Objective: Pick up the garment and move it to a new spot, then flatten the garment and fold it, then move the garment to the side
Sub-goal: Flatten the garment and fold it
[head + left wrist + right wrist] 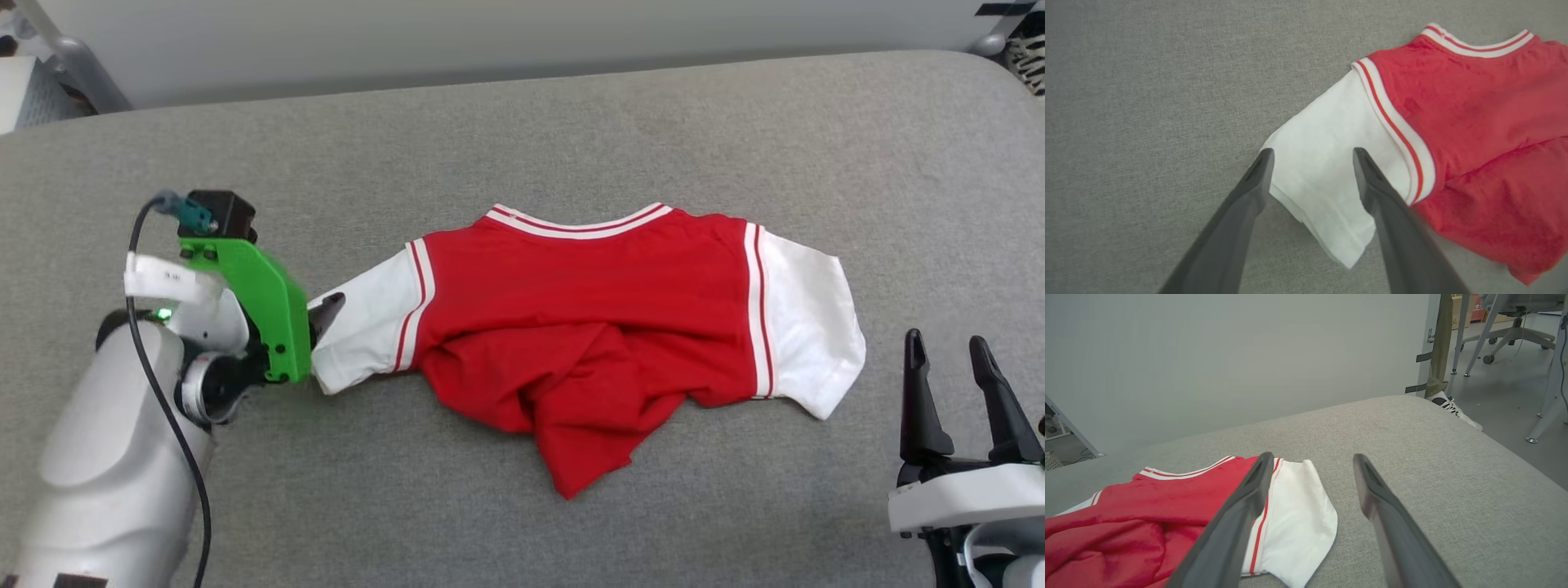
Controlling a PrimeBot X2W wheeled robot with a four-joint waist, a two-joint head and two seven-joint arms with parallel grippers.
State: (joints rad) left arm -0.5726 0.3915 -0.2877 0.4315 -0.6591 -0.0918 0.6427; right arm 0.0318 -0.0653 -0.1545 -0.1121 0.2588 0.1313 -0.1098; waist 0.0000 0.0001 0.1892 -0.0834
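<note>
Garment (588, 302) position: it lies across the middle of the head view on the grey tabletop (522, 122), with the collar toward the top of the frame and both white sleeves spread outward. The lower red body is bunched up toward the chest and ends in a crumpled point (571, 474) at lower centre. No lettering shows, so the back appears to face up.

Left gripper (1313, 152): the fingers are wide with nothing held. In the left wrist view they straddle the white sleeve (1323, 183) at the garment's left end. Contact with the cloth cannot be confirmed.

Right gripper (947, 339): the fingers are wide with nothing held. It sits at the lower right of the head view, near the other sleeve (804, 327) but apart from it.

Step in hand, as judged: the garment is not yet flat, and the left arm is set for a grasp on the sleeve. Whether that grasp serves the first lift or the spreading cannot be told.

Next move: lower the left fingers onto the sleeve edge and close on the thin fabric alone, without catching the tabletop cover. Then bring the right gripper to the bunched hem.
</note>
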